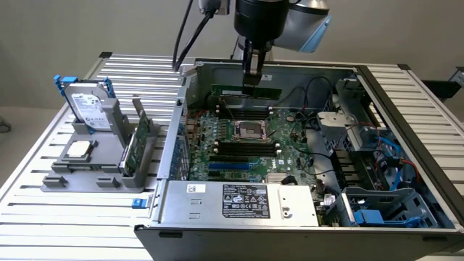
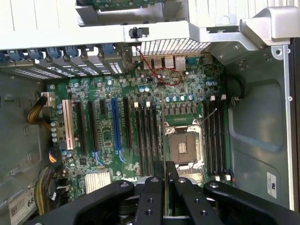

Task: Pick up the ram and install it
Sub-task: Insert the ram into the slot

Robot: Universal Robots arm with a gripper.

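Broadly, a slatted metal desk [image 1: 65,217] carries an open computer case [image 1: 217,239] lying on its side. On the desk at the exterior view's left, just beside the case, stands a grey holder [image 1: 87,176]. Inside the case the green motherboard [image 1: 290,157] [image 2: 108,136] faces up, with a silver power supply [image 1: 239,201] along the near wall. In the holder a silver hard drive [image 1: 91,111] with blue rails stands upright, and a lower green expansion card [image 1: 141,138] leans next to it. On the board, black memory slots [image 1: 246,147] [image 2: 147,136] lie on either side of the CPU socket [image 1: 251,130] [image 2: 180,147], and all look unfilled.

The arm reaches down from above into the far part of the case. Its end effector [image 1: 251,81] [image 2: 166,187] is clamped on the ram [image 1: 264,92], a narrow green stick held level, running across the exterior view from left to right. It hangs in the air above the far end of the motherboard, clear of the slots.
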